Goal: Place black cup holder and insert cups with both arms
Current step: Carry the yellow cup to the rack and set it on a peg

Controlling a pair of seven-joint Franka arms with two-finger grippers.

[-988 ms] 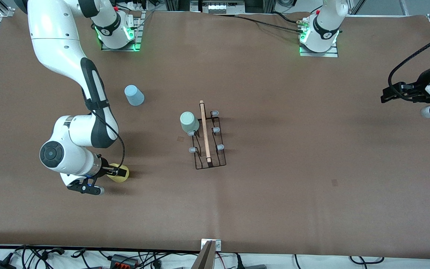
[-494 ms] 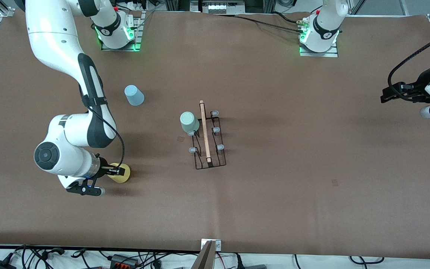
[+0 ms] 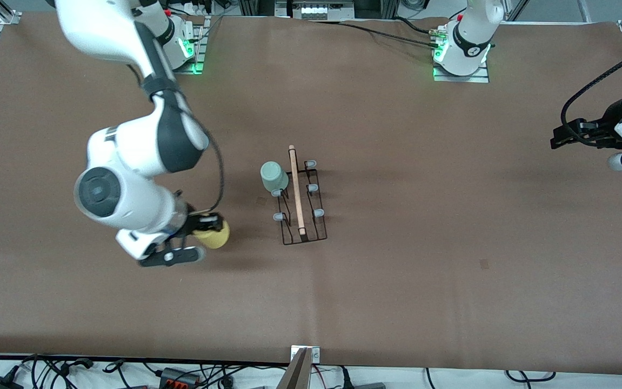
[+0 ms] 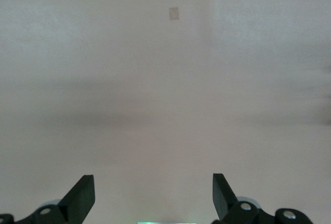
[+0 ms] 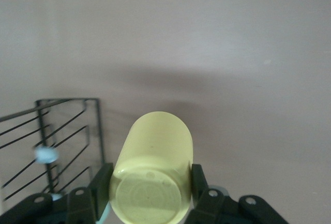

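**Yellow cup held in the air beside the rack**

Yellow plastic tumbler [image 3: 214, 235], slightly tapered, is clamped between the 2 fingers of the right gripper [image 3: 206, 222] and is carried upside down above the brown surface [image 3: 397, 281], toward the right arm's end of the table from the rack. In the right wrist view the cup [image 5: 152, 168] is seen gripped near its base, with a corner of the wire rack [image 5: 62, 131] close by.

The thin black wire cup holder [image 3: 300, 200], with its light wooden rod handle [image 3: 296, 189] and grey-capped pegs [image 3: 313, 188], is set on the surface near the middle. A pale green plastic cup [image 3: 273, 177] is seated on 1 peg of the holder, on the side toward the right arm's end.

The left gripper [image 3: 559, 138] is held over the surface at the left arm's end of the table, where that arm waits; its fingers [image 4: 81, 198] are spread apart with nothing between them.
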